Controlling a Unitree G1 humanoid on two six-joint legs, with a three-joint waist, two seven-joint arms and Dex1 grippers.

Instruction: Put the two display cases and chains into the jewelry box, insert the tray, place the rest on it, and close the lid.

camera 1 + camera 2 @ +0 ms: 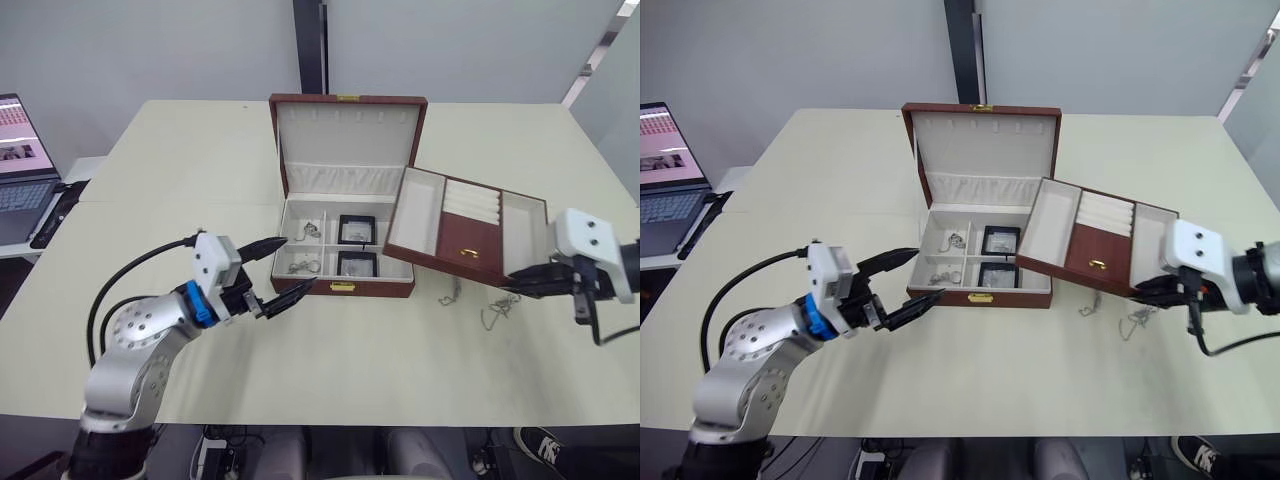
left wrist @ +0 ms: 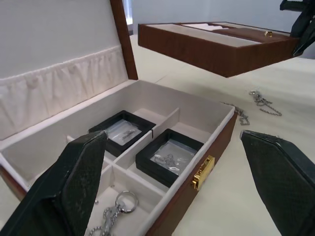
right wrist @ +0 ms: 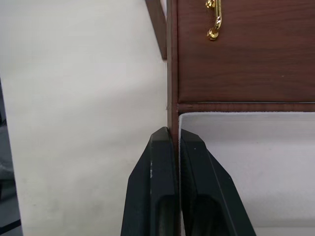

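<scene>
Black right hand [image 3: 172,147] pinching tray [image 1: 470,240] wall, left hand [image 1: 280,272] wide open

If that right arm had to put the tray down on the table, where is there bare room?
Bare cream tabletop lies in front of the reddish-brown jewelry box and far right of it. Beneath the held reddish-brown tray it is crowded: loose silver chains lie there.

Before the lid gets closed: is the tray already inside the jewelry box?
No, out. The right gripper holds the tray by its wall, raised beside the jewelry box.
</scene>
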